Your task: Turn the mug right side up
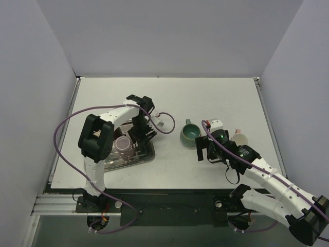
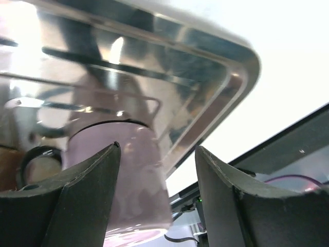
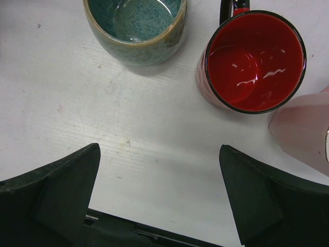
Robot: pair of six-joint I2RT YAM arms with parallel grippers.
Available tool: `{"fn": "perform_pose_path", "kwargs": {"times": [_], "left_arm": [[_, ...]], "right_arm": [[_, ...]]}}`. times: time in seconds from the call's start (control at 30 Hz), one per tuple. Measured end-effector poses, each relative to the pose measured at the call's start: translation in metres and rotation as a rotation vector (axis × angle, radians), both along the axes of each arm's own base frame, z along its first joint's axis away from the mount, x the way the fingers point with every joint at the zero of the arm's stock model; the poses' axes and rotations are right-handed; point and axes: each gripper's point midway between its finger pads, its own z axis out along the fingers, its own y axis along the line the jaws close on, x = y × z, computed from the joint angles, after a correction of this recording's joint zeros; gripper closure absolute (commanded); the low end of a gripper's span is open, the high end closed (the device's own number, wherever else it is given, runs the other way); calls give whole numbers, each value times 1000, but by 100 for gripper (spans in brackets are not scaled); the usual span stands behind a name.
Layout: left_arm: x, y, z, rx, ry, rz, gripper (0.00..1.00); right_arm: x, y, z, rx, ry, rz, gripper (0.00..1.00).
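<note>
Across the white tabletop (image 1: 205, 98), the biggest thing is the steel tray (image 2: 247, 62) on the left, and the mug (image 1: 123, 145) stands in it base up, mouth down on the metal. It looks like glazed ceramic, so I judge it stiff, fairly heavy for its size, slick under the pads and liable to chip if it knocks the tray. The smooth wall gives little purchase. A pinch across the body low down, or on the handle if it can be reached, seems the safer hold, and it needs to be lifted above the tray rim before it is turned over. The left fingers (image 2: 87, 195) are spread wide just beside the mug, which sits partly behind one of them rather than squarely in the gap. Whether that finger touches it I cannot tell. The tray's raised rim and shiny floor crowd any low approach. Well apart on the right, the right fingers (image 3: 51, 200) are also spread and hold nothing, hovering over bare tabletop near a green mug (image 1: 190, 134), a red mug (image 3: 254, 59) and a pink cup (image 3: 303, 128), the two mugs mouth up and none of the three in the left arm's way
</note>
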Motion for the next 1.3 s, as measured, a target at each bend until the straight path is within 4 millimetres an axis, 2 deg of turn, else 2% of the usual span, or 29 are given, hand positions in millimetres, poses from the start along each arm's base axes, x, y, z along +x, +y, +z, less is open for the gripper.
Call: {"fn": "perform_pose_path", "kwargs": {"times": [0.13, 0.3, 0.57, 0.67, 0.73, 0.8, 0.87, 0.93, 1.0, 1.07, 1.13, 1.23, 1.3], "left_arm": [[-20, -16, 5, -51, 70, -61, 30], [-15, -21, 13, -69, 44, -86, 25], [16, 15, 24, 140, -125, -52, 25], [22, 22, 31, 144, -147, -15, 25], [28, 27, 43, 116, -177, 24, 25], [34, 35, 64, 71, -231, 77, 26], [39, 50, 89, 15, -292, 147, 31], [41, 69, 111, -33, -349, 220, 43], [37, 90, 123, -51, -392, 275, 47], [22, 107, 121, -41, -396, 300, 47], [1, 113, 106, -24, -358, 289, 47], [-30, 121, 71, 31, -271, 249, 47], [-39, 129, 50, 69, -243, 229, 48]], "right_arm": [[0, 0, -1, -5, -3, 2, 6], [0, 1, -1, -8, -6, 6, 6], [-1, 1, -3, -17, -9, 9, 6], [-1, 1, -2, -19, -12, 11, 6], [-1, 2, -2, -21, -14, 12, 6], [-1, 1, -2, -22, -14, 12, 6], [-2, 2, -2, -23, -15, 15, 6], [-2, 2, -2, -25, -15, 17, 6], [-2, 3, -2, -27, -18, 19, 6], [-2, 3, -2, -30, -20, 22, 6], [-2, 3, -2, -31, -21, 21, 6], [-3, 4, -2, -31, -22, 25, 6], [-3, 4, -2, -32, -23, 30, 6]]}}
